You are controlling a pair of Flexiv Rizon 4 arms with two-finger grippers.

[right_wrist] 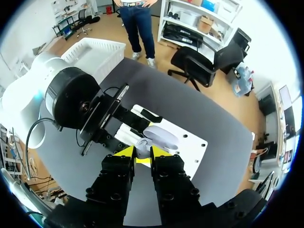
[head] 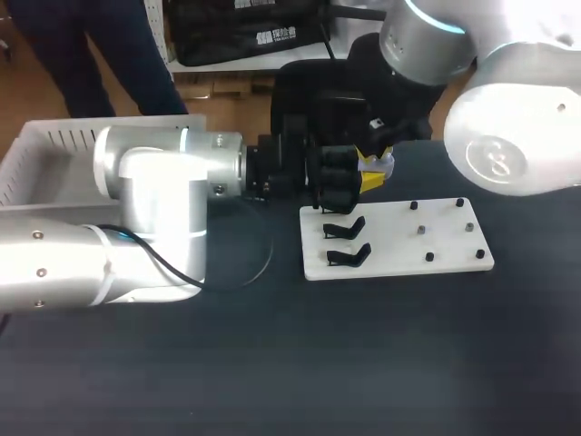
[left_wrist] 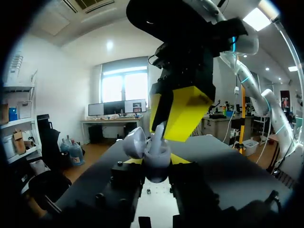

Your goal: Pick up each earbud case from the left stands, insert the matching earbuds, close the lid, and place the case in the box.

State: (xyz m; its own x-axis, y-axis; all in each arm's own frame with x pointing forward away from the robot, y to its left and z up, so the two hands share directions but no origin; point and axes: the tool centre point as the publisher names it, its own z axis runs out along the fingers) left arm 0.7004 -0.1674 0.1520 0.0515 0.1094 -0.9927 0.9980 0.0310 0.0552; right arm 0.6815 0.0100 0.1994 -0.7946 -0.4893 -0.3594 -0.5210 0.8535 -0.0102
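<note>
Open earbud case (left_wrist: 157,153) sat clamped in left gripper (left_wrist: 154,167), right gripper (right_wrist: 143,153) hung just above, fingers (right_wrist: 159,152) pinched on earbud (left_wrist: 159,132).

Head view: bright, even light from overhead. Hard glare on the white shell of the right arm (head: 513,136), surface detail washed out there; milder sheen along the silver left arm (head: 145,204). Dark table (head: 272,363) matt, almost no reflection; white board (head: 436,254) bright against it.

Left wrist view: backlit by a window (left_wrist: 123,88) and a glowing ceiling panel (left_wrist: 256,19). Black parts nearest the lens sunk in shadow, little detail. Pale highlight on the earbud case (left_wrist: 152,149).

Right wrist view: bright throughout, far wall paled almost to white. Left arm's shell strongly lit.
</note>
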